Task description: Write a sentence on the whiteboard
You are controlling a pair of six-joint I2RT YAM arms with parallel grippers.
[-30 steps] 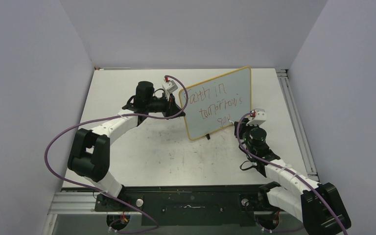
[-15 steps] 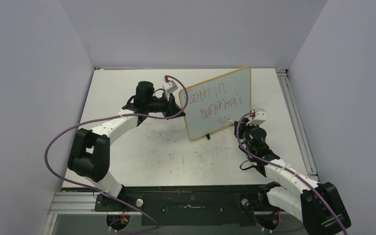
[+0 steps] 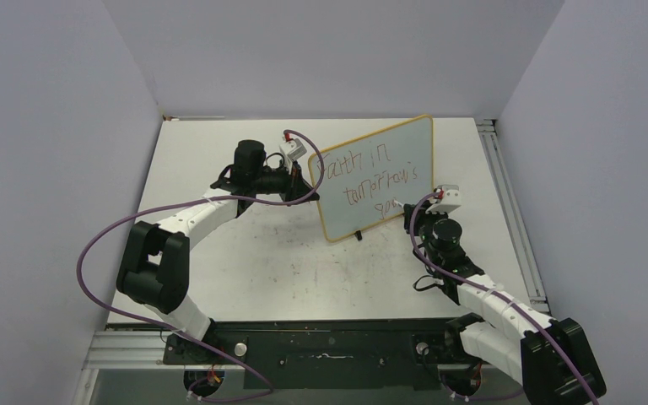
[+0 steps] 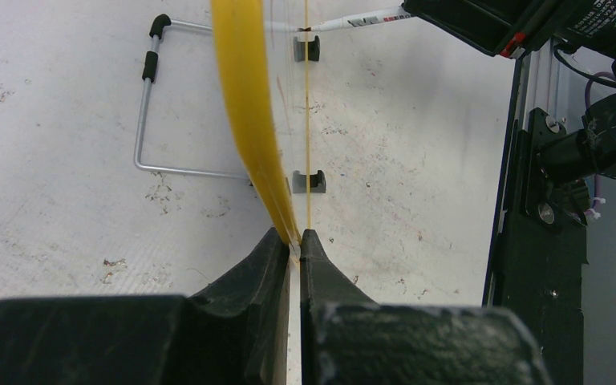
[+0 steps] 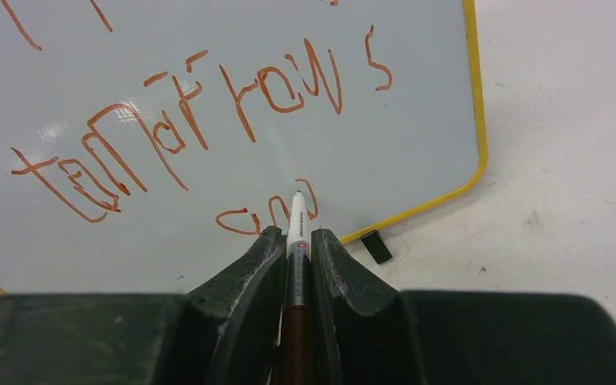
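Yellow-framed whiteboard: stands tilted on the white surface, mid-scene, between the two arms.
Sentence: reddish-brown handwriting. The top view shows all three lines, small. The right wrist view enlarges the second line and the short third line.
Left claw: closed on the board's left edge. Its own camera looks straight along the frame, so the board appears edge-on.
Right claw: closed on a marker, whose white tip meets the board at the end of the third line.
Left wrist view only: a bent wire stand lies behind the board, and two black feet sit under its lower edge.
Right wrist view: the strokes are legible, with a rounded lower corner of the frame to their right.
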